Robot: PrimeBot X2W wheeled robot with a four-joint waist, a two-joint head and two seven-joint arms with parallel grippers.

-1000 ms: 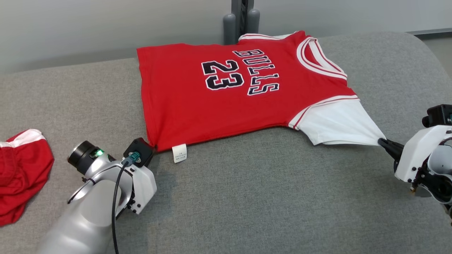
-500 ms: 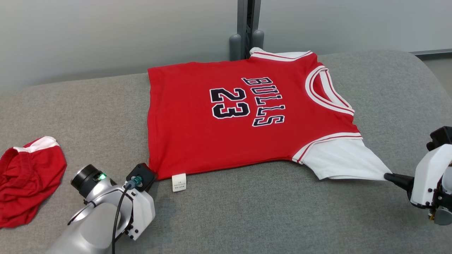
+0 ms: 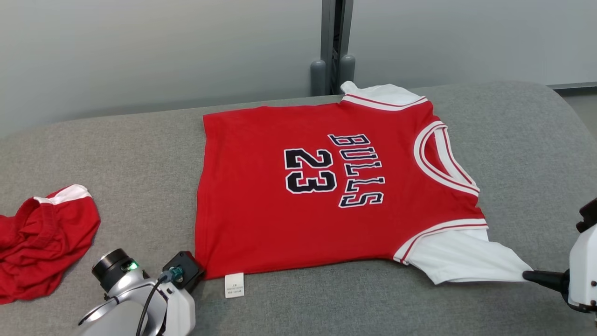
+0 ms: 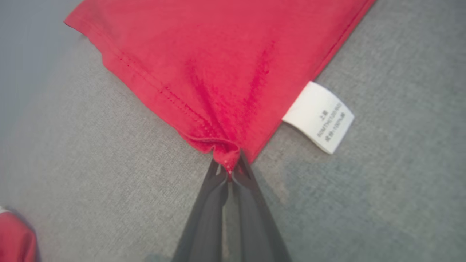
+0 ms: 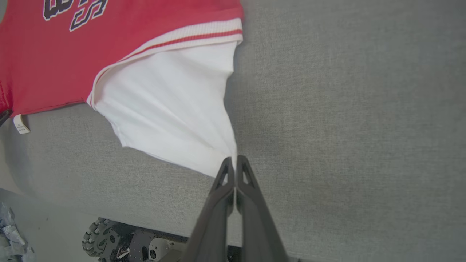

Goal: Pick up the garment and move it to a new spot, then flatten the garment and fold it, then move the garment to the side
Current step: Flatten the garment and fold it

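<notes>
Jersey (image 3: 298,224): laid flat on the grey surface (image 3: 116,154), print up;
Left gripper (image 4: 229,171): clamped on the hem corner (image 4: 222,147);
Right gripper (image 5: 235,163): clamped on the white sleeve (image 5: 174,109) tip

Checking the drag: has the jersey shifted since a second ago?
Yes. Against the grey post, the jersey has slid toward the robot, down the head view.

Work surface (image 3: 116,163): broad, grey woven fabric, rounded at the far right corner, evenly lit.
Wall (image 3: 140,46): plain pale grey, along the far side.
Post (image 3: 333,28): dark, upright, far centre, flanked at its foot by two grey round-topped cylinders (image 3: 318,77).
Floor (image 3: 585,102): grey strip, far right, below a dark baseboard (image 3: 573,86).
</notes>
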